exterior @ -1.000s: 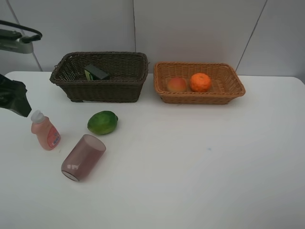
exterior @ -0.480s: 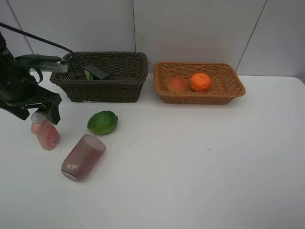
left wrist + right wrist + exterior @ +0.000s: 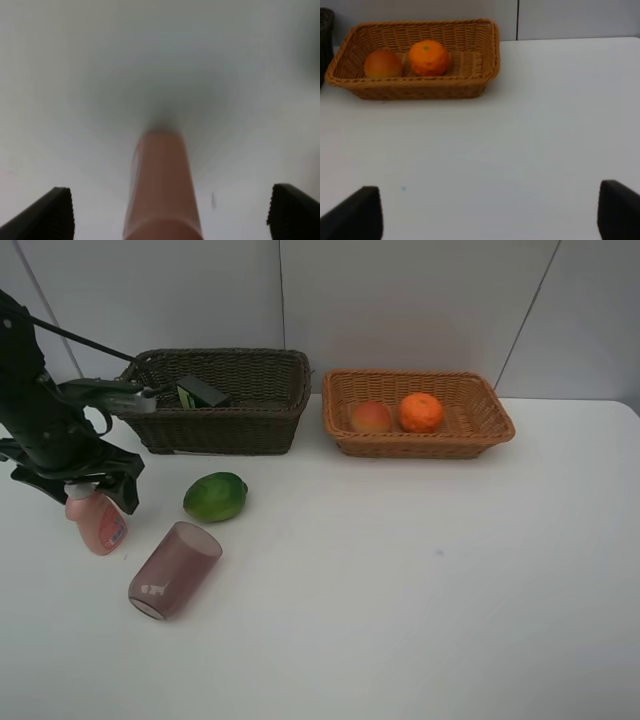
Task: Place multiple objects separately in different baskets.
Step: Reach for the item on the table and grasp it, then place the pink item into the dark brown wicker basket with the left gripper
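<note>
The left gripper (image 3: 78,494) (image 3: 172,215) hangs over the near-left part of the white counter (image 3: 400,590), its jaws spread wide to either side of the white cap of the pink plastic bottle (image 3: 97,525) (image 3: 162,185). The wrist view shows a gap on both sides, so nothing is grasped. The bottle stands upright, close to the counter's left edge.

Just right of it lies the green round fruit (image 3: 215,496), and nearer sits the translucent purple cup (image 3: 175,570) on its side, mouth towards the fruit. Behind the arm, at the far edge, is the deep dark brown wicker basket (image 3: 220,430) with the dark pump bottle with a green label (image 3: 203,392) lying inside.

To its right, the shallow light tan wicker basket (image 3: 420,445) (image 3: 415,90) holds the red-yellow peach-like fruit (image 3: 371,417) (image 3: 382,64) and the orange (image 3: 421,412) (image 3: 429,57), side by side.

The right gripper (image 3: 487,212) is released, jaws apart over bare counter; the whole near-right stretch lies open.
</note>
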Robot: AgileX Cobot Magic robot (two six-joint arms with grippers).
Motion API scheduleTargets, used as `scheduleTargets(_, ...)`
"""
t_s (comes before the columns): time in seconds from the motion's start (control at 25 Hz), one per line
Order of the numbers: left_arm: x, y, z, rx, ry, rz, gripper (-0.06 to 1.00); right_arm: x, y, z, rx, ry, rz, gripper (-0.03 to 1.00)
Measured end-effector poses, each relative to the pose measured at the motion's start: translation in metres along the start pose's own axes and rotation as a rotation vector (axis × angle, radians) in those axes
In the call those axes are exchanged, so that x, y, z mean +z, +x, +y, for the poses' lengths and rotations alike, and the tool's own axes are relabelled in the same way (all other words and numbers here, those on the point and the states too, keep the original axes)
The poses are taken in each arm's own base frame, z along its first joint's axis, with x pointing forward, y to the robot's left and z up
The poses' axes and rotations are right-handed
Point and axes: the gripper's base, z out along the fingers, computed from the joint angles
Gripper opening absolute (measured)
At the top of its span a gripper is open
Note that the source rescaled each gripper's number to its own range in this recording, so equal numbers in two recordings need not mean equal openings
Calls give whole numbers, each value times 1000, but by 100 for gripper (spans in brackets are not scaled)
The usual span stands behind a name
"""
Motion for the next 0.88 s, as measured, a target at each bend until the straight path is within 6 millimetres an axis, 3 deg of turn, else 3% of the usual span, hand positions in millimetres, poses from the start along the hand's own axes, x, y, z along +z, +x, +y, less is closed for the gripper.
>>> scheduleTargets(0.08, 1, 0, 0, 0, 0, 3, 80, 0, 0, 0, 0, 0, 0, 79)
scheduleTargets(0.12, 2, 0, 0, 0, 0, 4, 65, 0, 0, 0, 0, 0, 0, 79)
scheduleTargets(0.24, 2, -1, 0, -1, 0, -7, 2, 0, 0, 0, 0, 0, 0, 79)
scheduleTargets(0.88, 2, -1, 0, -23, 0, -7, 1, 0, 0, 0, 0, 0, 0, 79)
